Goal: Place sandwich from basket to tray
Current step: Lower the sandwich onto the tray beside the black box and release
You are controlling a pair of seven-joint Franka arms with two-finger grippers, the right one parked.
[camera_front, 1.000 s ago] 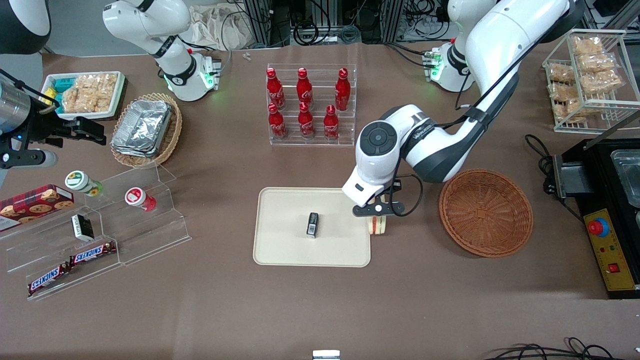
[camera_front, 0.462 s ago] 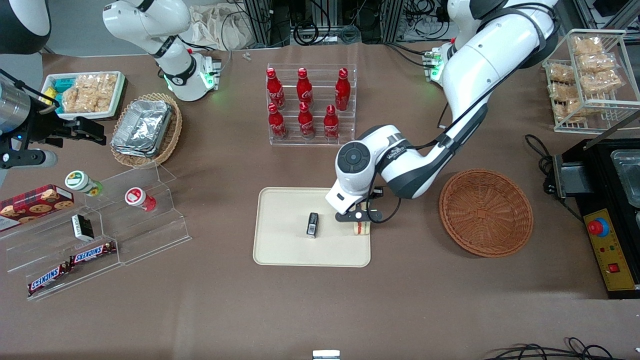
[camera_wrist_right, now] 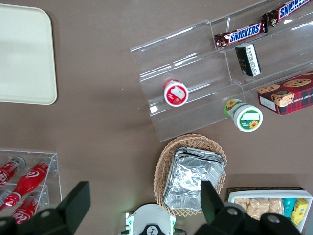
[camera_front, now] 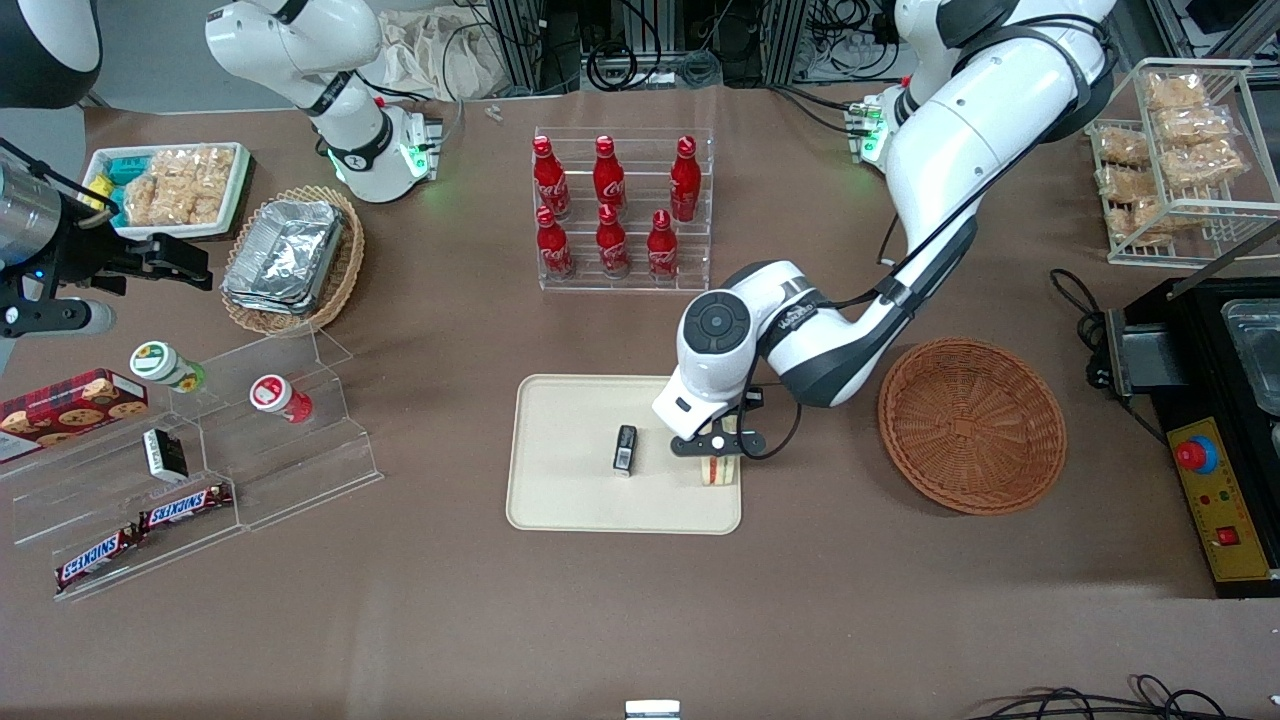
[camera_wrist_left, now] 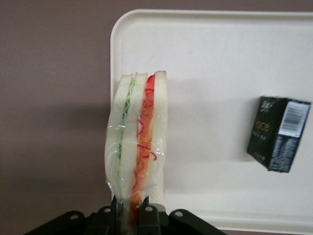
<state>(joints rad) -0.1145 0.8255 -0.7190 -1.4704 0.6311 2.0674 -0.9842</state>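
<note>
The sandwich point(camera_front: 721, 470) is a wrapped wedge of white bread with red and green filling; it also shows in the left wrist view point(camera_wrist_left: 138, 147). My left gripper point(camera_front: 718, 447) is shut on it point(camera_wrist_left: 129, 215) and holds it over the cream-beige tray point(camera_front: 570, 500), at the tray's edge toward the basket. In the left wrist view the sandwich hangs over the tray's rim point(camera_wrist_left: 113, 58). The reddish-brown wicker basket point(camera_front: 972, 425) stands empty beside the tray, toward the working arm's end of the table.
A small black box point(camera_front: 625, 449) lies in the tray's middle, close to the sandwich. A clear rack of red bottles point(camera_front: 622, 210) stands farther from the camera than the tray. Clear stepped shelves with snacks point(camera_front: 200, 450) lie toward the parked arm's end.
My left gripper has carried the sandwich from the bare table between basket and tray to over the tray's edge, then lowered a little nearer the camera.
</note>
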